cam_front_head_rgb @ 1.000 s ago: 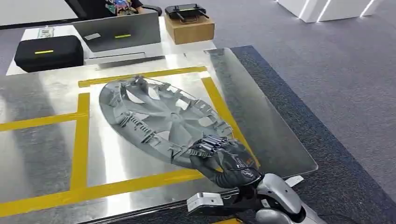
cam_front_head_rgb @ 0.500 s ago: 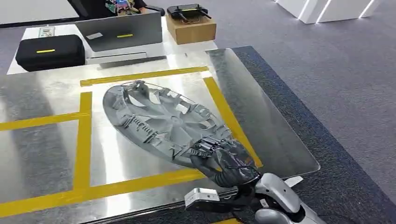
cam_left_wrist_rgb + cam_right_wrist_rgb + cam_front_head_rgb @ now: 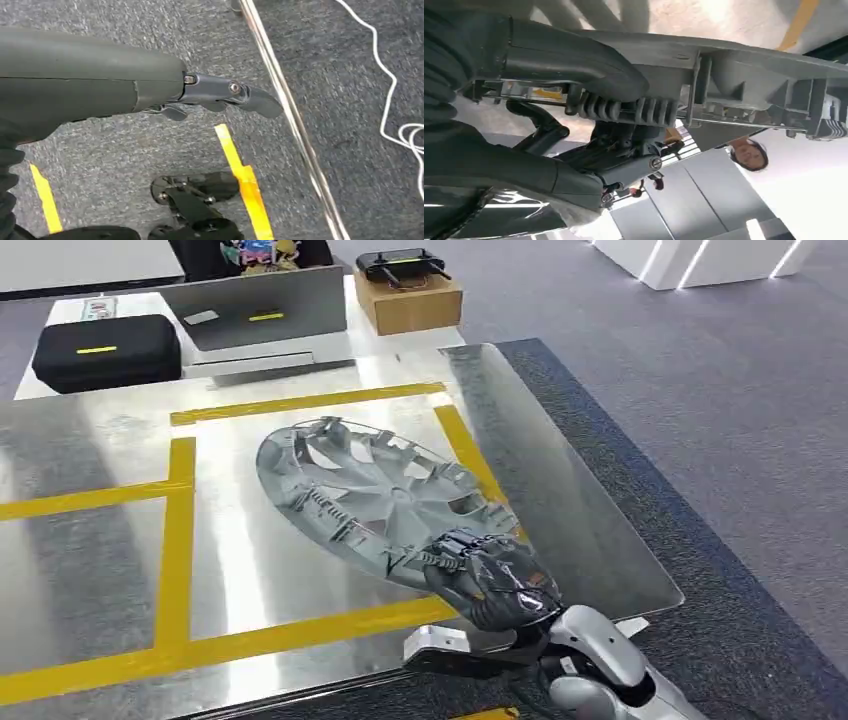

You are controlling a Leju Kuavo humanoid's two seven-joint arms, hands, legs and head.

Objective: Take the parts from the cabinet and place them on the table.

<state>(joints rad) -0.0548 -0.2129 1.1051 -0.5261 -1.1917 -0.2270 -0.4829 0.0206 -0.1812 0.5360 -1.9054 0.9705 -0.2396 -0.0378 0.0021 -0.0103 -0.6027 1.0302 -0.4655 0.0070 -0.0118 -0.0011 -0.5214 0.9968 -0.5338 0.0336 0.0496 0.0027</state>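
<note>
Gripping the wheel cover (image 3: 380, 498) rim, right hand (image 3: 495, 585) over the table (image 3: 90, 570).

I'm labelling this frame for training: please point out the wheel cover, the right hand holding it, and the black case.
wheel cover (image 3: 385, 502): head view, centre hub.
right hand (image 3: 495, 580): head view, back of the hand.
black case (image 3: 105, 352): head view, top face.

Brushed, glossy metal table (image 3: 80, 570) – matt grey plastic wheel cover (image 3: 370, 500), rough carpet (image 3: 720, 390), cardboard box (image 3: 408, 302)
</note>
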